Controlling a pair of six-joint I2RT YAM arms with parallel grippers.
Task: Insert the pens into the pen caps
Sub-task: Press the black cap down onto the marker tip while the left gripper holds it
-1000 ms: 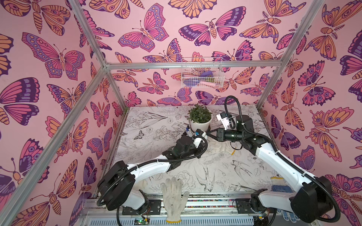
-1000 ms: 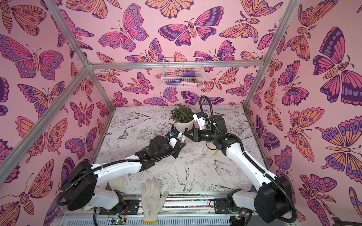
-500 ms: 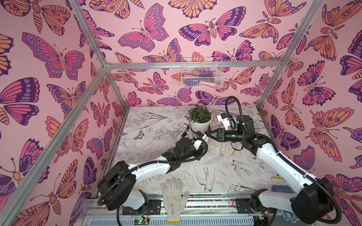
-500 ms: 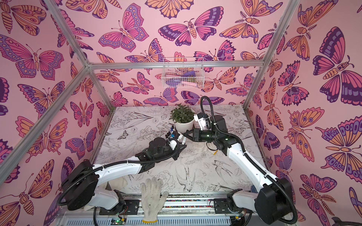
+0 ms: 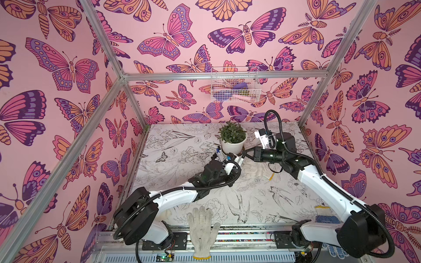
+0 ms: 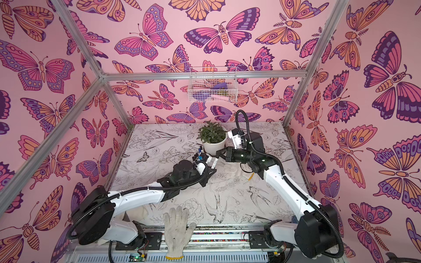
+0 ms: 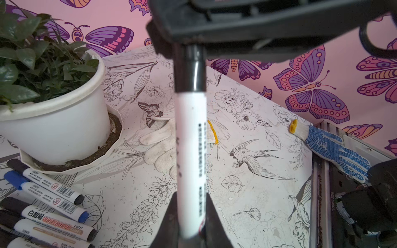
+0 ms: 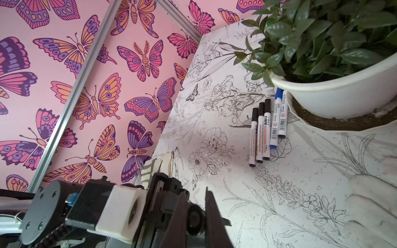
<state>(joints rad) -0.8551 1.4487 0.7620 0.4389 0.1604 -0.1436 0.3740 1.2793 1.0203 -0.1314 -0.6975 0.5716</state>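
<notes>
A white pen (image 7: 190,150) with dark lettering is held level above the table, my left gripper (image 7: 190,195) shut on its barrel. A black pen cap (image 7: 190,73) sits on the pen's far end. My right gripper (image 8: 195,193) is shut on that cap (image 8: 194,219), seen end-on between its jaws. In both top views the two grippers (image 5: 229,160) (image 5: 245,156) meet tip to tip just in front of the plant pot, the pen (image 6: 213,162) bridging them. Several capped pens (image 8: 268,128) (image 7: 49,204) lie side by side on the table next to the pot, one with a blue cap.
A white pot (image 5: 233,145) with a green plant stands at the back centre. A white glove (image 5: 257,169) lies under the right arm. Another glove (image 5: 202,227) hangs over the front rail, and a blue-dotted glove (image 7: 335,148) lies at the front right edge. A wire basket (image 5: 234,91) hangs on the back wall.
My right gripper has edged away from the left gripper and its jaws have closed on the cap. The left gripper keeps its hold on the pen.
</notes>
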